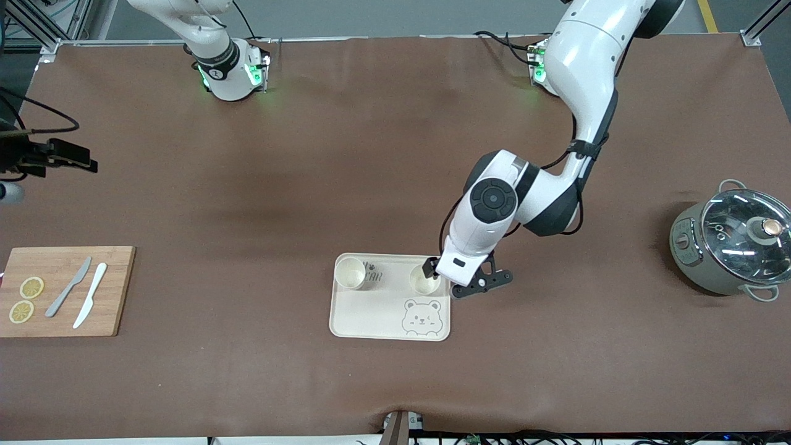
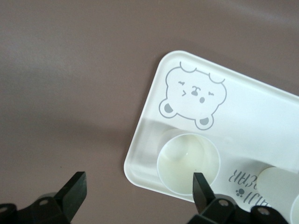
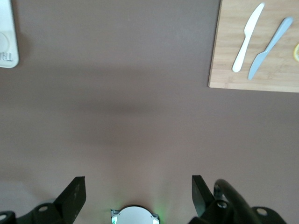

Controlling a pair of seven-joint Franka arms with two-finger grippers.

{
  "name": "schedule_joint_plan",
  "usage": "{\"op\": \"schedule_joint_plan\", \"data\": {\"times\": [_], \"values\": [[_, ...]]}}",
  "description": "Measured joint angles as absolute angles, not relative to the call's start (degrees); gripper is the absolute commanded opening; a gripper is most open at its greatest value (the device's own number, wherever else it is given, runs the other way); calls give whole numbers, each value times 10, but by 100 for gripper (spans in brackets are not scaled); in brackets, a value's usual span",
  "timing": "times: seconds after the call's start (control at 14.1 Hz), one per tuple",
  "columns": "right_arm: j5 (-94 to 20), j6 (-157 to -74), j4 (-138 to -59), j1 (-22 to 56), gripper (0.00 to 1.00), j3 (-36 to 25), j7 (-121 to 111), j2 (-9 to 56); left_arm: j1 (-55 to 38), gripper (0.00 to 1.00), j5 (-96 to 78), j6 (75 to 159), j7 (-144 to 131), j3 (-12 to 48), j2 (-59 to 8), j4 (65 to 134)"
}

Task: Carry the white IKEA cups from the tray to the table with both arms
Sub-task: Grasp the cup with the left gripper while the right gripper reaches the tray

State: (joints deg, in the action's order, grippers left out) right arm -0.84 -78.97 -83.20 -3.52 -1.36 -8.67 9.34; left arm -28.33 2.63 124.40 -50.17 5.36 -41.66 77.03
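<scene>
Two white cups stand upright on the cream bear tray [image 1: 371, 315]. One cup [image 1: 350, 273] is in the tray's corner toward the right arm's end. The other cup [image 1: 422, 282] is in the corner toward the left arm's end. My left gripper [image 1: 440, 273] hovers open and empty over that corner. In the left wrist view [image 2: 138, 189] one fingertip [image 2: 201, 184] lies over the near cup's [image 2: 184, 158] rim and the other over the bare table. The second cup [image 2: 275, 184] shows at that view's edge. My right gripper [image 3: 138, 189] is open and empty, high over the table near its base, and shows at the front view's left edge.
A grey-green pot with a glass lid [image 1: 729, 247] stands toward the left arm's end. A wooden cutting board [image 1: 62, 290] with two knives and lemon slices lies toward the right arm's end and shows in the right wrist view [image 3: 254, 44]. My right gripper [image 1: 55, 154] juts in there.
</scene>
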Motion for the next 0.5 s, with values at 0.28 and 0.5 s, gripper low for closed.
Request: {"op": "schedule_joint_plan", "data": {"times": [0.28, 0.5], "values": [[-8, -811, -832, -38, 100, -14, -87, 174, -287, 88, 24, 1273, -503, 54, -446, 770], [-8, -834, -832, -40, 100, -14, -87, 195, -287, 71, 19, 1310, -504, 54, -468, 770]]}}
